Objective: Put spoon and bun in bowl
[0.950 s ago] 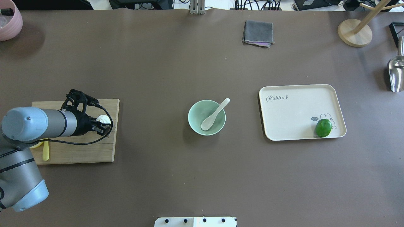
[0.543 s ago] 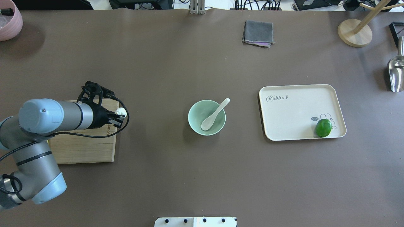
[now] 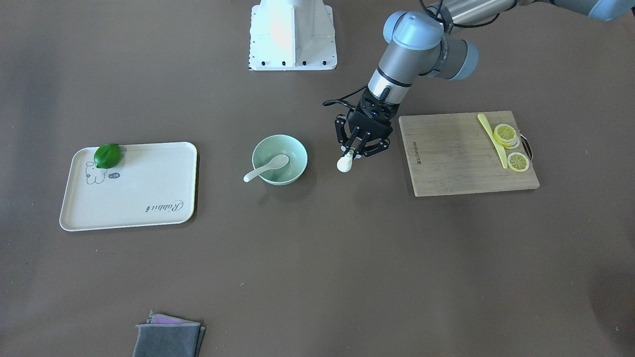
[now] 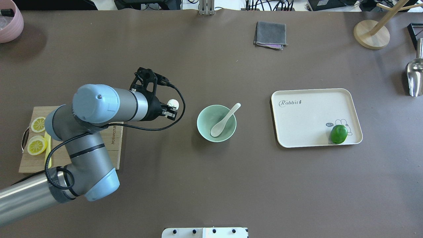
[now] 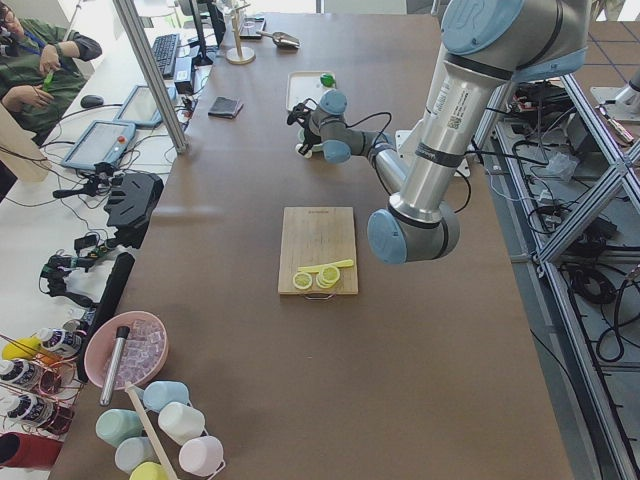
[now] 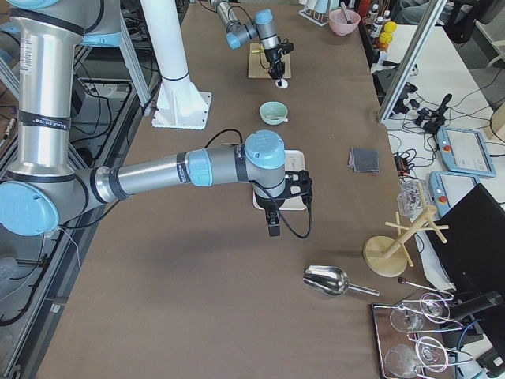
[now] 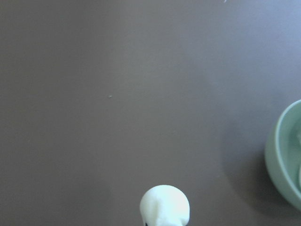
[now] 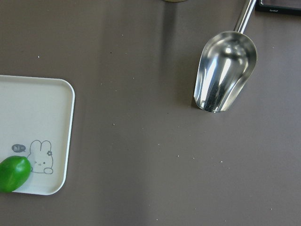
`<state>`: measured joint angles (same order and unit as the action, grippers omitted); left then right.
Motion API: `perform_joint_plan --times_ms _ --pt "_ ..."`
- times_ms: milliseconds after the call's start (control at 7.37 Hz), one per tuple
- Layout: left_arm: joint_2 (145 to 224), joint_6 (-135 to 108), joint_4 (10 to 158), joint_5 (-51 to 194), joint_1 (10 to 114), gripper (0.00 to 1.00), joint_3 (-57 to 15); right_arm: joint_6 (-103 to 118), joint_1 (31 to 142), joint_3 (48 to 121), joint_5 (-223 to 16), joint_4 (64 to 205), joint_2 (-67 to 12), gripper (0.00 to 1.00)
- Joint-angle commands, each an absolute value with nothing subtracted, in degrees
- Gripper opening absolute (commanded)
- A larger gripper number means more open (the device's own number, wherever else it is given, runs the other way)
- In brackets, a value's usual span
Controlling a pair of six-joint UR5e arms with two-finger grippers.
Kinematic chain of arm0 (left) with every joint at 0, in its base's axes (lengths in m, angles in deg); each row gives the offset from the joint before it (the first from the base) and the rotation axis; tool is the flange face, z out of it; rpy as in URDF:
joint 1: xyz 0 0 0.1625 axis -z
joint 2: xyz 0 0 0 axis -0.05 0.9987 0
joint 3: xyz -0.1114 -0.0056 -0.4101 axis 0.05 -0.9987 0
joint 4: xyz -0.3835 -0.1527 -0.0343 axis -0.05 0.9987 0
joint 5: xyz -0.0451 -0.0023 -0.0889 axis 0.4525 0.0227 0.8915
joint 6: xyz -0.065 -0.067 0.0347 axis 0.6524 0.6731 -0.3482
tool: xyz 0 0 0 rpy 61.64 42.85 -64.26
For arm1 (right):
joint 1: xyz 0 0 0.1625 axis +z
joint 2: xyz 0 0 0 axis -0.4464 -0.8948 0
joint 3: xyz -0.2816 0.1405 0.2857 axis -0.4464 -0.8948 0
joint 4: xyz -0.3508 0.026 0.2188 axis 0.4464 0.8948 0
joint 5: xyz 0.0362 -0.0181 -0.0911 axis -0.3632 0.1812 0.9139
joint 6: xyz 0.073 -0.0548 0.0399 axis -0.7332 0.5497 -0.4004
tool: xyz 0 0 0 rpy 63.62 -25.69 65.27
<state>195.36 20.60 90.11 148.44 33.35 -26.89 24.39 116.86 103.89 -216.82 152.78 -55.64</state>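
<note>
Bun point(image 4: 173, 104) carried nearer bowl point(image 4: 207, 116), clamped between left jaws

Worktop point(image 4: 198, 185): wide, matte brown sheet. Near centre a mint-green bowl point(image 4: 208, 117) stands directly on it. To the robot's right of that, apart from it, a cream tray point(image 4: 307, 122) lies flat. To the robot's left, a wooden cutting board point(image 3: 456, 158), flat. Far edge: folded grey cloth point(image 4: 270, 34); further right a round wooden stand base point(image 4: 366, 34), then a metal scoop point(image 4: 414, 77). Far left corner: pink bowl point(image 4: 15, 28). White base plate point(image 4: 205, 233) at the robot's edge.
</note>
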Motion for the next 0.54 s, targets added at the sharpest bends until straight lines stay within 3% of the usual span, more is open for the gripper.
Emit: perform_joint_plan --times_ms 0,136,271,407 --pt "202.48 24.22 90.13 147.71 29.96 0.13 -23.22 24.49 116.86 103.64 -217.02 152.78 -55.67 1.0" --pt "203.62 24.32 90.22 141.79 27.07 0.25 -21.91 24.49 116.86 103.38 -217.02 152.78 -55.67 1.0" --pt "206.33 24.5 90.22 139.99 26.08 0.44 -19.98 24.49 116.86 103.38 -217.11 152.86 -55.67 1.0" --pt "207.84 24.5 90.22 139.8 26.07 0.82 -17.96 24.32 116.86 103.29 -217.02 152.87 -55.67 1.0"
